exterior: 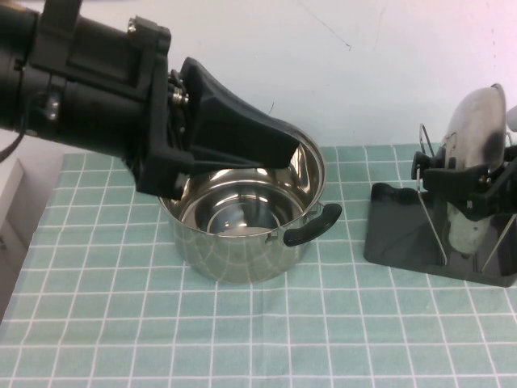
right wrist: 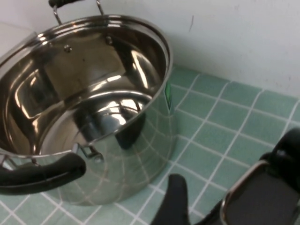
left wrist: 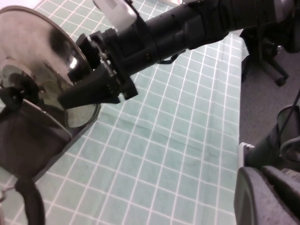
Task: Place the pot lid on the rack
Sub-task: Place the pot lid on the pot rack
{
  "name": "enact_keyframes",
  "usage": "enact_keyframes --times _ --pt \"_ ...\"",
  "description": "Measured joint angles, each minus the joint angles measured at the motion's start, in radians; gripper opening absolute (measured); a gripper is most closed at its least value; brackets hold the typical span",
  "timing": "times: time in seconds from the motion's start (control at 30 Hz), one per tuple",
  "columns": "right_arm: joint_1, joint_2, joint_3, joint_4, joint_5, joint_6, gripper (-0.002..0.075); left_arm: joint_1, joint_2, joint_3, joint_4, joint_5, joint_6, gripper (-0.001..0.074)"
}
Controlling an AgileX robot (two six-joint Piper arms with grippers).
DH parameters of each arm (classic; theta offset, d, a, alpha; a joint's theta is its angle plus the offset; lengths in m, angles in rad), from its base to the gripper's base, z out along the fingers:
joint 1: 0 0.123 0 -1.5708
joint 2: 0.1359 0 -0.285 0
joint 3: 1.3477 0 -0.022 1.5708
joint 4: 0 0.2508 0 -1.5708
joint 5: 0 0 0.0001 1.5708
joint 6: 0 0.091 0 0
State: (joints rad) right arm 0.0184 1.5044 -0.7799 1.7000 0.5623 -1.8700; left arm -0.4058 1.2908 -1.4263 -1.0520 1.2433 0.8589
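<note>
While the checked cloth (exterior: 242,339) and the open pot (exterior: 242,234) fill most of the table, the left gripper (exterior: 242,133) hangs over the pot's rim; whether it is parted or closed cannot be told. At the right stands the rack (exterior: 396,230), and the lid (exterior: 472,121) is on edge among its wire loops (exterior: 432,218), leaning a little. The right gripper (exterior: 462,176) appears clamped across the lid. Whether the rim is seated between the loops is hidden. If it is not, letting go could send the lid rolling or tipping off the rack; a sideways pull-away could also drag the light rack.
</note>
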Motion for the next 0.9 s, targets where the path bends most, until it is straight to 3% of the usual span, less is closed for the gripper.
enact_keyframes --times 0.13,0.3,0.43,0.6,0.7,0.8,0.9 --pt "0.0 -0.065 0.0 0.0 -0.002 -0.064 0.0627 0.0 -0.048 0.0 0.115 -0.048 -0.028 -0.0001" --pt "0.0 -0.22 0.0 0.0 -0.002 -0.179 0.0599 0.0 -0.144 0.0 0.485 -0.213 -0.212 -0.0001" --pt "0.0 -0.349 0.0 0.0 -0.002 -0.258 0.0451 0.0 -0.204 0.0 0.809 -0.249 -0.437 -0.0001" --pt "-0.002 -0.457 0.0 -0.016 0.018 -0.25 0.0161 0.001 -0.265 0.0 1.139 -0.217 -0.671 -0.0001" --pt "-0.002 -0.505 0.0 -0.161 0.1 -0.148 0.0043 0.001 -0.314 0.0 1.271 -0.175 -0.78 -0.0001" --pt "0.0 -0.533 0.0 -0.405 0.209 -0.015 0.0013 0.001 -0.373 0.0 1.376 -0.09 -0.859 -0.0001" --pt "0.0 -0.552 0.0 -0.698 0.256 0.242 0.0004 0.001 -0.436 0.007 1.409 -0.001 -0.887 -0.0001"
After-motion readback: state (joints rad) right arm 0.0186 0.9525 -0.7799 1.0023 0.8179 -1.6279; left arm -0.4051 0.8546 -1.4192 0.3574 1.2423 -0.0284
